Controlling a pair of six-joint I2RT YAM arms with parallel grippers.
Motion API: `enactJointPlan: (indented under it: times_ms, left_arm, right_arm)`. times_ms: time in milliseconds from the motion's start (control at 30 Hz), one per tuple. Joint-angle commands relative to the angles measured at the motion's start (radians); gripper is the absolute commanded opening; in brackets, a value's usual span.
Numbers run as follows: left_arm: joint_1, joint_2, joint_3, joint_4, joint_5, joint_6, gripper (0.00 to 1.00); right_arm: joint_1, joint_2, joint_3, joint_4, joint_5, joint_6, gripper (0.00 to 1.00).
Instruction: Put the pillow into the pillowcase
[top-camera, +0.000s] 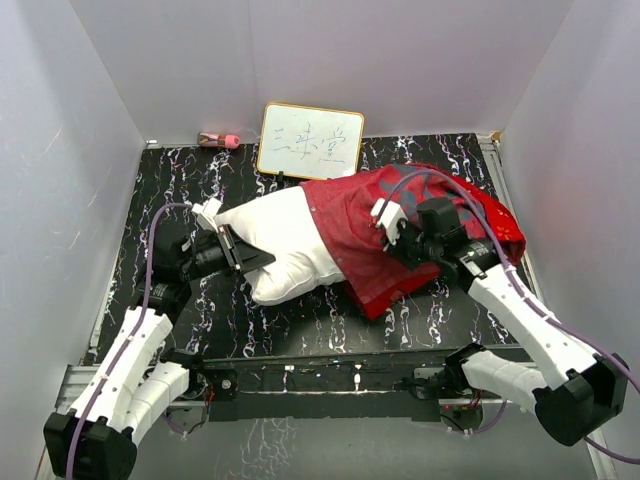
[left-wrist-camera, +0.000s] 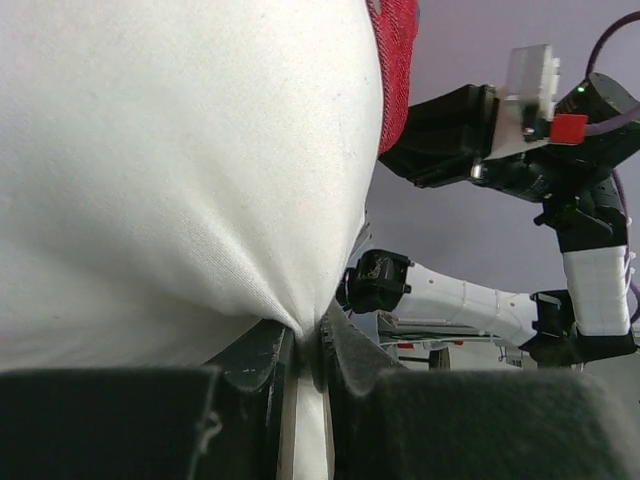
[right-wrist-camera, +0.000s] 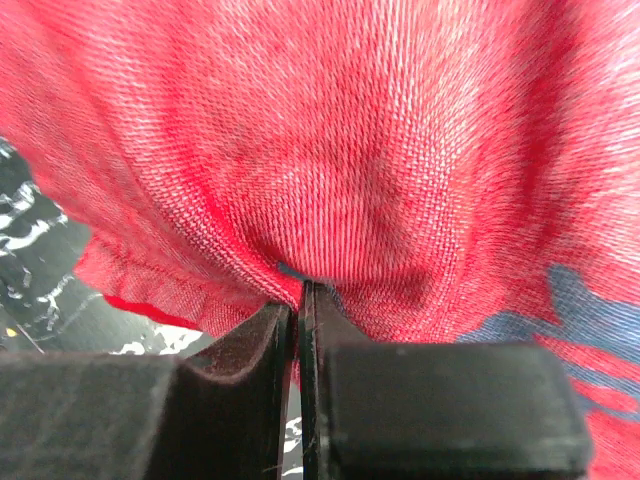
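Your left gripper (left-wrist-camera: 308, 348) pinches the plump white pillow (top-camera: 280, 232), partly inside the crumpled red pillowcase (top-camera: 352, 225) your right gripper (right-wrist-camera: 298, 312) clamps.

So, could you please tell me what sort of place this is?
Most likely a robotics lab test cell, not a home: plain white partition walls box in a black marbled table, and a small handwritten whiteboard leans against the back wall.

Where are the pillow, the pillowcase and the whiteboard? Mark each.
pillow (top-camera: 283, 235), top external view, bare white part outside the case.
pillowcase (top-camera: 352, 218), top external view, red cloth near its mouth.
whiteboard (top-camera: 311, 141), top external view, middle of the writing face.
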Motion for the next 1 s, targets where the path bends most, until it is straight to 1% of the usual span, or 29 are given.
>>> enactJointPlan:
  times_ms: [0, 67, 100, 200, 233, 333, 400, 433, 500, 533, 567, 633, 667, 700, 733, 767, 800, 867, 900, 967]
  left_arm:
    - [-0.004, -0.036, 0.117, 0.035, 0.031, -0.076, 0.00]
    - [-0.005, -0.029, 0.140, 0.035, 0.026, -0.094, 0.00]
    - [-0.005, -0.021, 0.153, 0.023, 0.025, -0.098, 0.00]
    - [-0.006, 0.022, 0.204, -0.047, 0.026, -0.079, 0.00]
    - [-0.005, 0.037, 0.219, -0.054, 0.031, -0.084, 0.00]
    - [-0.011, 0.084, 0.262, -0.034, 0.043, -0.129, 0.00]
    - [-0.018, 0.125, 0.305, -0.067, 0.050, -0.128, 0.00]
    - [-0.020, 0.145, 0.323, -0.095, 0.054, -0.119, 0.00]
    - [-0.022, 0.169, 0.319, -0.128, 0.058, -0.113, 0.00]
    - [-0.023, 0.173, 0.296, -0.117, 0.060, -0.124, 0.00]
    - [-0.022, 0.170, 0.237, -0.087, 0.059, -0.149, 0.00]
    - [-0.023, 0.164, 0.133, 0.030, 0.046, -0.217, 0.00]
    - [-0.022, 0.161, 0.080, 0.074, 0.018, -0.251, 0.00]
    - [-0.023, 0.157, 0.040, 0.107, -0.011, -0.275, 0.00]
    - [-0.022, 0.155, 0.010, 0.130, -0.047, -0.293, 0.00]
    - [-0.023, 0.154, -0.014, 0.155, -0.078, -0.305, 0.00]
    - [-0.023, 0.155, -0.033, 0.179, -0.102, -0.318, 0.00]
    - [-0.023, 0.165, -0.052, 0.219, -0.134, -0.330, 0.00]
    - [-0.023, 0.174, -0.052, 0.225, -0.144, -0.316, 0.00]
    - [-0.023, 0.195, -0.039, 0.187, -0.149, -0.257, 0.00]
  right_arm:
    - [0.001, -0.080, 0.263, 0.118, -0.230, -0.004, 0.08]
    - [0.001, -0.107, 0.326, 0.310, -0.334, 0.085, 0.08]
    - [0.002, -0.079, 0.394, 0.343, -0.367, 0.128, 0.08]
    - [0.002, 0.065, 0.645, 0.349, -0.426, 0.247, 0.08]
    - [0.002, 0.094, 0.691, 0.396, -0.449, 0.279, 0.08]
    - [0.013, 0.138, 0.738, 0.626, -0.498, 0.430, 0.08]
    - [0.053, 0.180, 0.791, 0.712, -0.500, 0.508, 0.08]
    - [0.091, 0.202, 0.812, 0.724, -0.477, 0.518, 0.08]
    - [0.182, 0.229, 0.807, 0.741, -0.398, 0.488, 0.08]
    - [0.208, 0.239, 0.767, 0.742, -0.345, 0.453, 0.08]
    - [0.219, 0.249, 0.719, 0.750, -0.294, 0.431, 0.08]
    - [0.215, 0.281, 0.645, 0.733, -0.192, 0.403, 0.08]
    - [0.203, 0.304, 0.619, 0.709, -0.173, 0.384, 0.08]
    - [0.187, 0.313, 0.599, 0.666, -0.186, 0.374, 0.08]
    - [0.164, 0.311, 0.583, 0.638, -0.234, 0.375, 0.11]
    - [0.144, 0.299, 0.569, 0.610, -0.309, 0.366, 0.17]
    - [0.124, 0.283, 0.558, 0.575, -0.404, 0.338, 0.27]
    - [0.110, 0.236, 0.542, 0.463, -0.540, 0.237, 0.49]
    - [0.110, 0.214, 0.535, 0.385, -0.572, 0.185, 0.59]
    - [0.109, 0.171, 0.509, 0.236, -0.574, 0.115, 0.80]
